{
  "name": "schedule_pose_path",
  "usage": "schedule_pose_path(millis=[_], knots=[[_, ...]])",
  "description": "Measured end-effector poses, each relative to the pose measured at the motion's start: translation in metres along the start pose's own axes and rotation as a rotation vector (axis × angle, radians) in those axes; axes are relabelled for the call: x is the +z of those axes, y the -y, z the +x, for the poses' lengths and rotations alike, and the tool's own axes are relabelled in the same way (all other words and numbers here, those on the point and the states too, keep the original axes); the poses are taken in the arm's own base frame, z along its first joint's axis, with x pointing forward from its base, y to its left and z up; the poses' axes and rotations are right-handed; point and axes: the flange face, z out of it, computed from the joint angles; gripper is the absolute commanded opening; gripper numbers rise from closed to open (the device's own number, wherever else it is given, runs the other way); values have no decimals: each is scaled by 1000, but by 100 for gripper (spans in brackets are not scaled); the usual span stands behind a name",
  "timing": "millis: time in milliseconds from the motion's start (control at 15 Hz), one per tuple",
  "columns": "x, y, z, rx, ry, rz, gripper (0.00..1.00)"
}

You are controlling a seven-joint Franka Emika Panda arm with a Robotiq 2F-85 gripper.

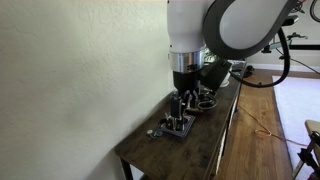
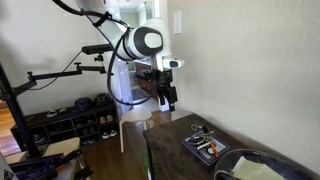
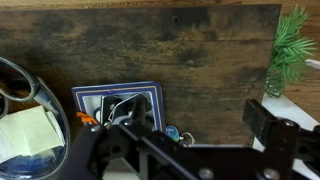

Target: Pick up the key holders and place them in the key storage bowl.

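The key storage bowl (image 3: 148, 92) is a low dark squarish tray with a blue rim and a jumble of small items. It lies on the dark wooden table, and both exterior views (image 1: 178, 128) (image 2: 204, 146) show it. A small key holder (image 3: 171, 132) with a blue-green tag and a silvery ring lies on the wood just beside the tray's corner. In an exterior view it is a pale speck (image 1: 151, 132). My gripper (image 3: 186, 142) hovers above the tray and key holder, open and empty. It also shows in both exterior views (image 1: 179, 104) (image 2: 165, 98).
A glass bowl (image 3: 22, 112) with papers in it sits by the tray; an exterior view (image 2: 256, 168) shows it too. A green plant (image 3: 288, 48) stands at the table's end. The table (image 1: 205, 140) is narrow and runs along a white wall (image 1: 70, 80).
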Motion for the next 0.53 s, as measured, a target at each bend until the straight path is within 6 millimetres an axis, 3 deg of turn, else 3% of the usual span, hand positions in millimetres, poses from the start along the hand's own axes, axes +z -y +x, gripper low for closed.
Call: schedule_pose_path(millis=[533], knots=[[34, 6, 47, 128, 2, -1, 100]])
